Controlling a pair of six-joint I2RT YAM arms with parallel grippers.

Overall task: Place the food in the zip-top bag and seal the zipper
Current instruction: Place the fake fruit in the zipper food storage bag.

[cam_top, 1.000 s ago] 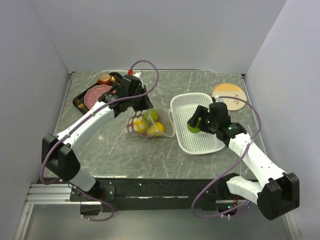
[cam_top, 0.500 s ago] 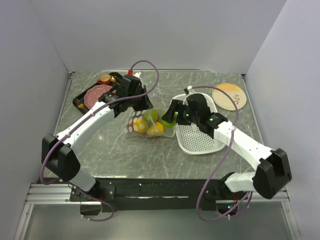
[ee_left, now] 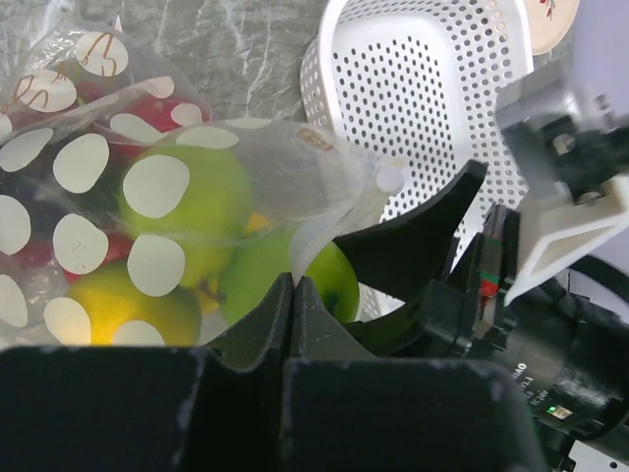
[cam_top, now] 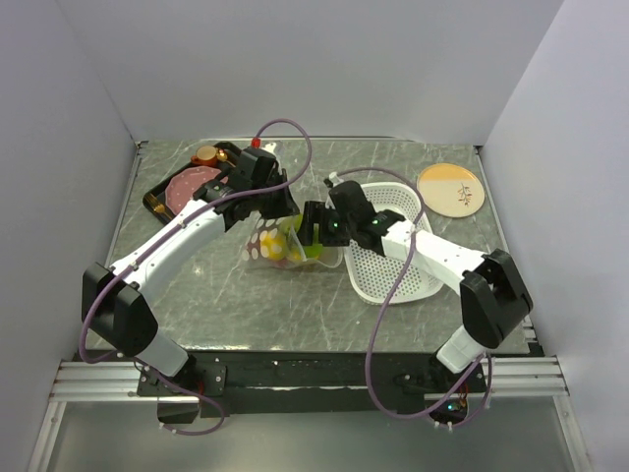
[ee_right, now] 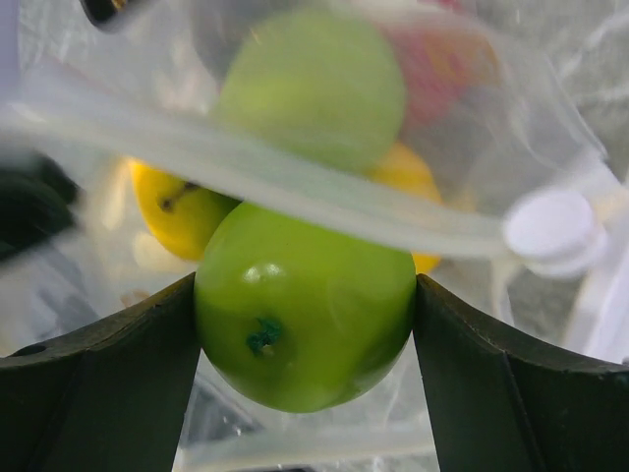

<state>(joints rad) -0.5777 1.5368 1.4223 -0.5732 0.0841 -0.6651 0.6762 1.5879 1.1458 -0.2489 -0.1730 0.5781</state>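
The zip-top bag (cam_top: 267,248) lies at mid-table, clear with white dots, holding food: a green apple (ee_left: 187,192), yellow citrus (ee_left: 118,305) and something red (ee_left: 157,108). My left gripper (ee_left: 292,283) is shut on the bag's mouth edge and holds it up. My right gripper (ee_right: 305,300) is shut on another green apple (ee_right: 305,315) right at the bag's mouth. The white zipper (ee_right: 256,187) crosses just above that apple, with its slider (ee_right: 553,231) to the right. In the top view the right gripper (cam_top: 314,229) sits at the bag's right end, close beside the left gripper (cam_top: 282,209).
A white perforated basket (cam_top: 398,265) stands just right of the bag, under the right forearm. A dark tray (cam_top: 157,197) with a pink plate (cam_top: 192,182) and a brown cup sits back left. An orange plate (cam_top: 450,189) lies back right.
The right arm has carried the green apple leftwards from over the basket to the bag's mouth. The left arm and the bag have stayed put.
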